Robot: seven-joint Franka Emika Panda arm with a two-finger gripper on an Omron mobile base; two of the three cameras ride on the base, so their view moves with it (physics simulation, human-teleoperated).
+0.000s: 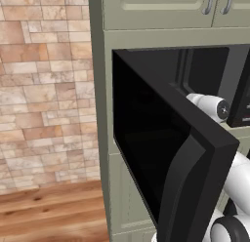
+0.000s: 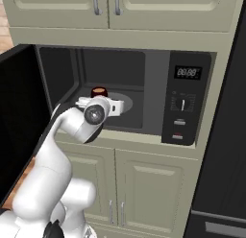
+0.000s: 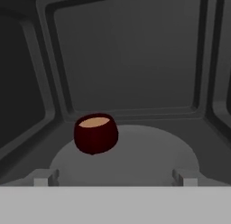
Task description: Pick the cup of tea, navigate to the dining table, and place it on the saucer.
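The cup of tea point(image 3: 95, 133) sits on the round turntable point(image 3: 149, 155) inside the open microwave point(image 2: 144, 95), left of centre in the hand view and untouched, with tea visible at its brim. The fingers point(image 3: 42, 177) stand apart, open and empty, at the cavity's mouth, the cup ahead of them and not yet between them. By the look of it, the task has barely begun: the grasp, the drive to the dining table and the placing on the saucer all remain.
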